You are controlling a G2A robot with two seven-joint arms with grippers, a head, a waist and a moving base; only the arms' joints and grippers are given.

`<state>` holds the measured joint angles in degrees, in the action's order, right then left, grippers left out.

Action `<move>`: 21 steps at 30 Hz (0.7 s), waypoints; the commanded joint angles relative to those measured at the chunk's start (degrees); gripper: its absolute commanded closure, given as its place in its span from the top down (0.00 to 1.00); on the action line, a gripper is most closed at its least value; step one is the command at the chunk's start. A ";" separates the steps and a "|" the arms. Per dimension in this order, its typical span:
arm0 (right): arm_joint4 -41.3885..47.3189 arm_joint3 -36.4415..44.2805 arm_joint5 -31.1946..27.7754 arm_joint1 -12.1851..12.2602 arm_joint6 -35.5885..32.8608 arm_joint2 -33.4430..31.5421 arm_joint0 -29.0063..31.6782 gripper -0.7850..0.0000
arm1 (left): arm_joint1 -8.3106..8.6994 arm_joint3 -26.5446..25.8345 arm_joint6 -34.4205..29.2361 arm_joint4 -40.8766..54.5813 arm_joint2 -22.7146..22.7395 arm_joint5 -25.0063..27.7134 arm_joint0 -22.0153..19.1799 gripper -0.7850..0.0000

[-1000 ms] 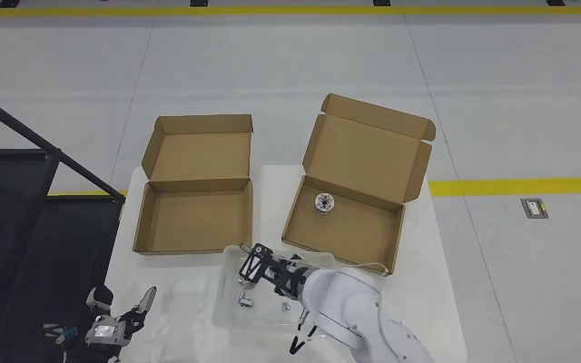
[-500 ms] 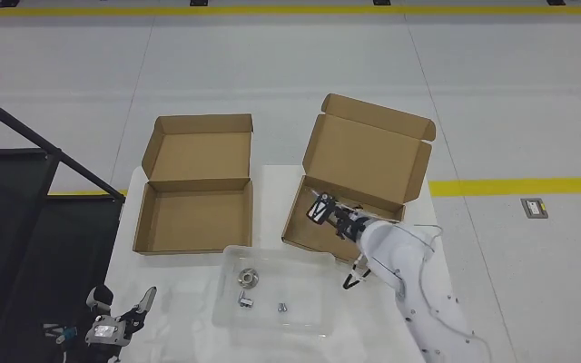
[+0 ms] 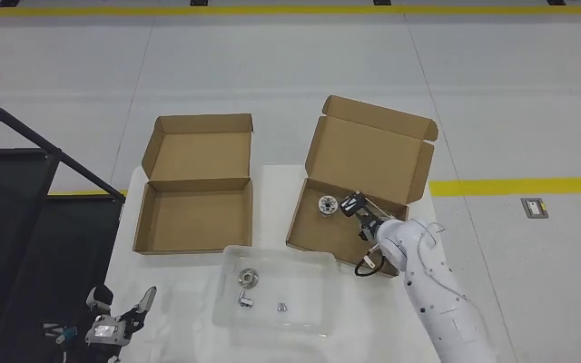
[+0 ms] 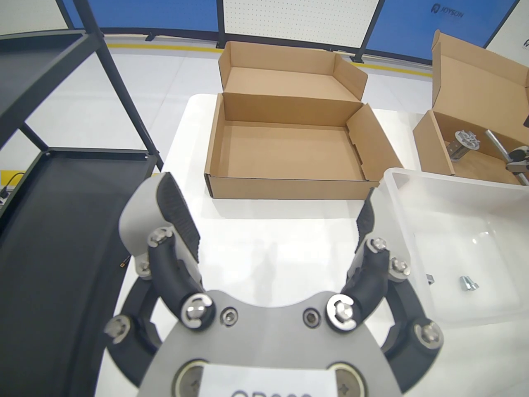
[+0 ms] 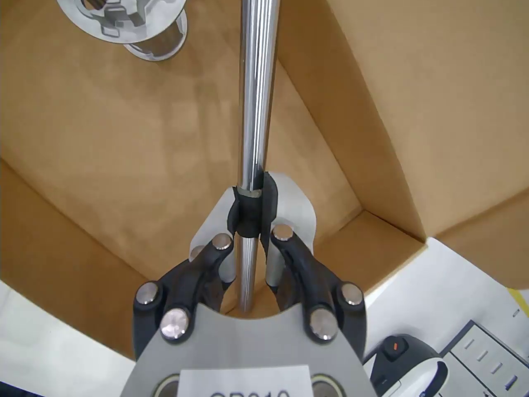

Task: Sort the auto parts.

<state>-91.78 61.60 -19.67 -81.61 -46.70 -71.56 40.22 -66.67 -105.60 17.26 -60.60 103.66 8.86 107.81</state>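
Holding a steel rod [image 5: 257,84] near one end, the right gripper [image 5: 251,204] has its black pads pinched hard against the shaft, with no gap showing beside it. Most of the rod juts out ahead of the fingers. That end grip probably serves to let the long free part be laid down flat first. The rod hangs inside the right cardboard box [image 3: 372,150], over its brown floor, with its far tip close to a metal hub [image 5: 120,5] that already lies there. I cannot tell whether the rod touches the floor yet. Since the hub sits in this box, the box seems to be the place for the larger parts, and the step in hand looks like setting the rod down beside it.

Just in front of the boxes stands a clear plastic tray [image 3: 272,256], the stock to sort from. It holds a round metal part [image 3: 246,277] and a few small bits [image 3: 282,307]. The left cardboard box [image 3: 195,218] has nothing in it, perhaps kept for those small pieces. Both boxes have their lids folded back so an arm can come in from above.

The left gripper [image 4: 264,200] waits low at the near corner of the white table [image 3: 272,186], its fingers spread wide and holding nothing.
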 commanded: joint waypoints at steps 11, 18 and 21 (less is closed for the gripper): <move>0.09 0.80 -0.87 0.35 1.78 0.28 -0.25 0.60 | 0.00 0.00 0.00 0.00 0.00 0.00 0.00 1.00; 1.63 25.97 -13.51 1.90 0.73 -0.36 10.17 0.69 | 0.00 0.00 0.00 0.00 0.00 0.00 0.00 1.00; 2.27 38.49 -18.52 2.46 -0.97 0.78 15.88 0.67 | 0.00 0.00 0.00 0.00 0.00 0.00 0.00 1.00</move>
<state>-89.73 95.43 -36.77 -79.26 -47.22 -71.16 54.50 -66.67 -105.60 17.26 -60.60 103.66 8.86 107.81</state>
